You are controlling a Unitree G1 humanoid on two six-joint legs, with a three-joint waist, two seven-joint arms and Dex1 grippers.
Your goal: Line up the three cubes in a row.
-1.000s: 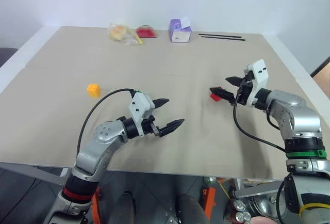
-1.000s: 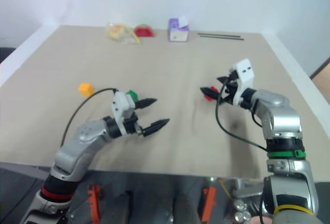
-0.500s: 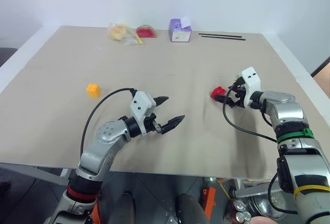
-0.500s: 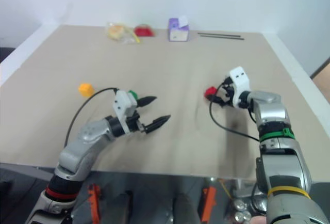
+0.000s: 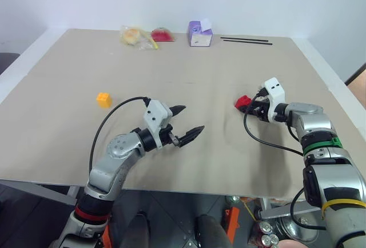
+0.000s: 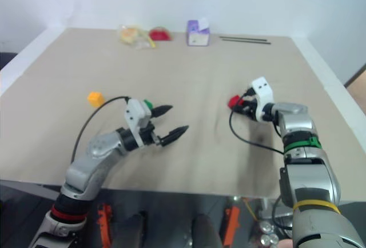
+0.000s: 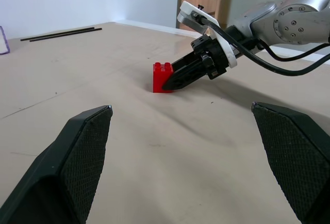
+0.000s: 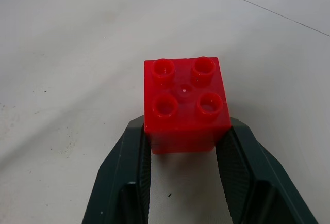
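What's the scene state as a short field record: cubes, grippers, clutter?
red studded plastic cube: on table, clamped between right gripper fingers
yellow-orange studded plastic cube: alone, robot's left side
green studded plastic cube: mostly hidden behind left gripper
left gripper: open, holding nothing
row: not yet formed
far edge: purple-and-white box, two black sticks
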